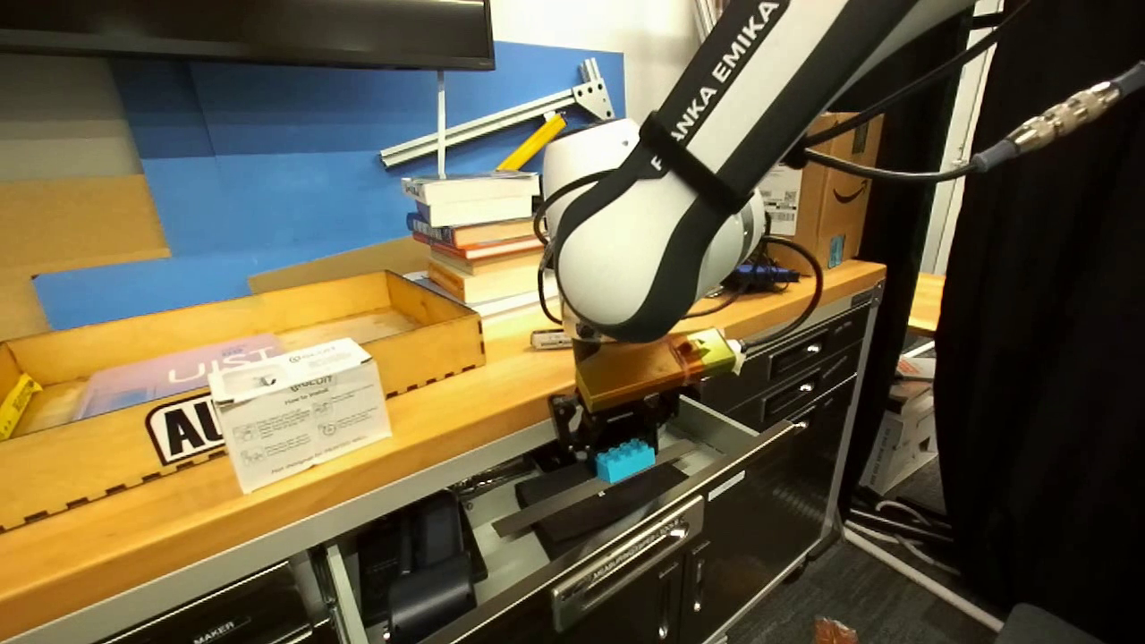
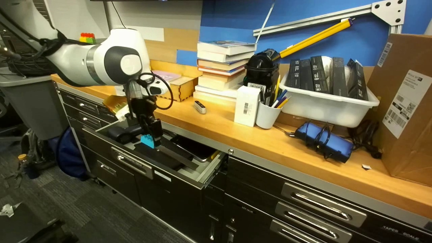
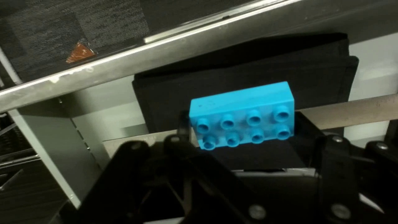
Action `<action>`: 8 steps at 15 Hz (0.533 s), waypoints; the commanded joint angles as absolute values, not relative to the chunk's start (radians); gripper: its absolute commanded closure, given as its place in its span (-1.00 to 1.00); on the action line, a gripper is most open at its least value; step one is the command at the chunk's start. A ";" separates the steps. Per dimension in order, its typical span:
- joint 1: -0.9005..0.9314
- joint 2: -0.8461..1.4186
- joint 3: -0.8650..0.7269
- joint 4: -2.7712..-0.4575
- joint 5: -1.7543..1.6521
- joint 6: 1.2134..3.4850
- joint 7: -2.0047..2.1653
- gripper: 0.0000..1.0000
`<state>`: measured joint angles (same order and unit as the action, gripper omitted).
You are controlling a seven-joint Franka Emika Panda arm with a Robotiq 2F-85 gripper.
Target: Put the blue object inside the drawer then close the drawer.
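The blue object is a light-blue studded toy block (image 1: pixel 625 461), also seen in the exterior view (image 2: pixel 147 140) and the wrist view (image 3: pixel 242 115). My gripper (image 1: pixel 614 444) is shut on the block, with a black finger against each short end in the wrist view. The drawer (image 1: pixel 626 568) stands open in both exterior views (image 2: pixel 131 162); its front rim (image 3: pixel 174 53) crosses the upper wrist view. The gripper and block are over the drawer's inside, above a dark flat item. I cannot tell whether the block touches anything below it.
Inside the drawer lie a black flat pouch (image 3: pixel 242 71), a long metal ruler (image 1: pixel 555 508) and a black device (image 1: pixel 434 590). The wooden counter edge (image 1: pixel 456 429) runs behind the drawer. A white box (image 1: pixel 304 411), a wooden tray (image 1: pixel 438 335) and stacked books (image 1: pixel 487 237) stand on it.
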<state>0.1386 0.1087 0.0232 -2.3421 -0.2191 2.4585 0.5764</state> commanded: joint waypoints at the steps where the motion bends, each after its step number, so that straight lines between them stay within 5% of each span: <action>1: 0.140 0.151 0.045 -2.341 -0.183 2.533 0.568 -0.02; 3: 0.148 0.175 0.047 -2.332 -0.183 2.571 0.578 -0.02; 4: 0.152 0.186 0.046 -2.326 -0.186 2.572 0.574 -0.71; 5: 0.154 0.192 0.045 -2.322 -0.183 2.567 0.567 -0.93; 8: 0.150 0.162 0.049 -2.331 -0.162 2.529 0.526 -1.00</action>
<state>0.1484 0.1873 0.0467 -2.3361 -0.2008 2.5495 0.5737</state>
